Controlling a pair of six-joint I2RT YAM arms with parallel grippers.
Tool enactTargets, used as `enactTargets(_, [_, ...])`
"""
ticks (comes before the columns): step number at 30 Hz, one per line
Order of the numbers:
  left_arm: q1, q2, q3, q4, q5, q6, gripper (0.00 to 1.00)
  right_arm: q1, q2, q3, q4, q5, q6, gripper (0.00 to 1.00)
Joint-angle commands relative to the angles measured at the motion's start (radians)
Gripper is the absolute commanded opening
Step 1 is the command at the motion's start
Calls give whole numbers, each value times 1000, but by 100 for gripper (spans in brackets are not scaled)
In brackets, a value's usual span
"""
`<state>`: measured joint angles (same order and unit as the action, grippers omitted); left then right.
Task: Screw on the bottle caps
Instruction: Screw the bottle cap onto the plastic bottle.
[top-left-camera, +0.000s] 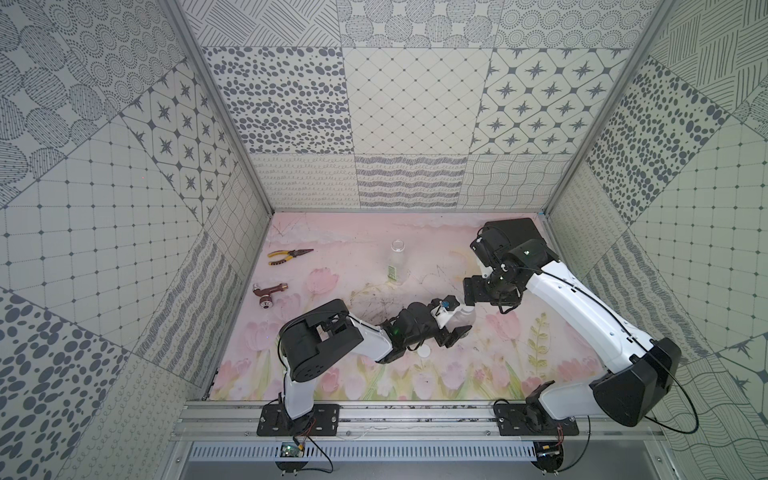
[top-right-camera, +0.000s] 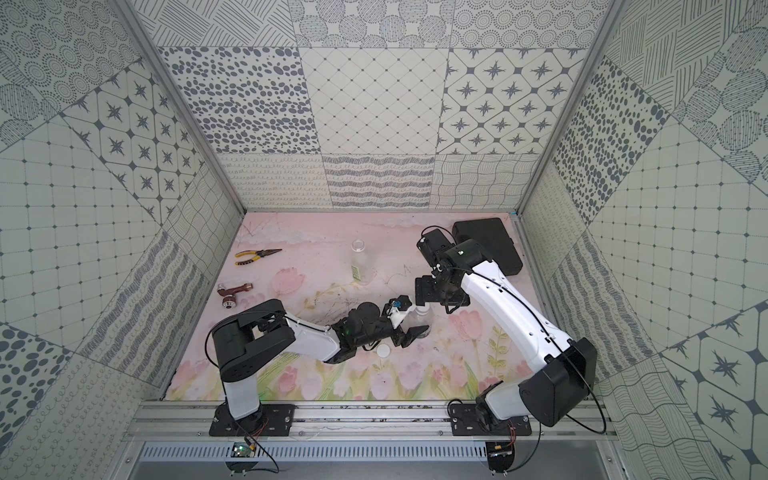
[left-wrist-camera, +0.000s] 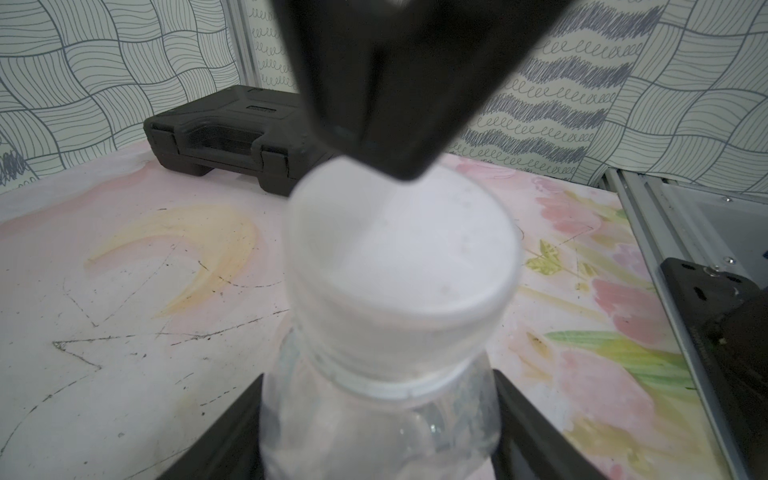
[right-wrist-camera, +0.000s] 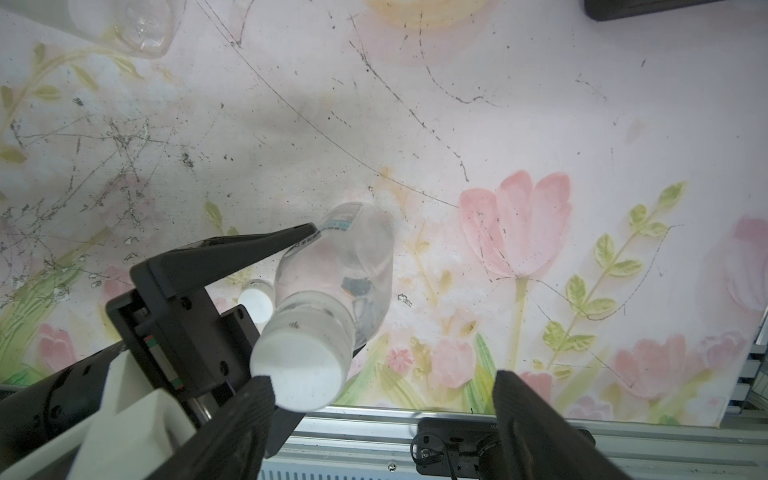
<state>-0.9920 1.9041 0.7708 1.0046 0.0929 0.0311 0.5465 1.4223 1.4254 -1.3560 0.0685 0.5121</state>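
The taller bottle (top-left-camera: 397, 259) is stood uncapped towards the back of the flowered mat (top-left-camera: 519, 357). It could be toppled by a wide sweep of either arm. The second cap (top-left-camera: 424, 352) is seen lying flat on the mat just beside the left arm's wrist, where it could be brushed away by any shift of that arm.

The shorter bottle (right-wrist-camera: 353, 257) is stood upright near the middle and the left gripper (left-wrist-camera: 379, 399) is closing around its body. If it is squeezed too hard, the thin wall could be crushed and the neck pulled out of true. A white cap (left-wrist-camera: 403, 257) is seated on that neck; whether its thread is engaged cannot be told.

The right gripper (right-wrist-camera: 384, 380) is held over this cap with jaws wide apart. One fingertip is at the cap's rim, so the cap is well off-centre in the gap. A closing from here is likely to push the cap sideways, tip it or cross-thread it.

Pliers (top-left-camera: 289, 256) and a brown fitting (top-left-camera: 268, 294) are set near the left wall, well apart from the work, with bare mat between. The far right corner is filled by a black case (top-right-camera: 488, 245), so little room is left behind the right arm. The near right of the mat, up to the front rail (top-left-camera: 415, 411), is open.
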Motion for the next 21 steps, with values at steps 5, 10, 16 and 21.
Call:
enactTargets(5, [-4,-10,4,-8,30,29,76,-2,27,-18,37,34,-17,87])
enactTargets(10, [-4,-14,-1,-9,35,34,74,-1,27,-30,38,50,-14,85])
enactTargets(16, [-4,-16,-4,-11,41,39,74,-1,18,-39,39,44,-12,83])
enactTargets(21, [-4,-16,-4,-14,42,41,74,-1,4,-32,37,24,-13,83])
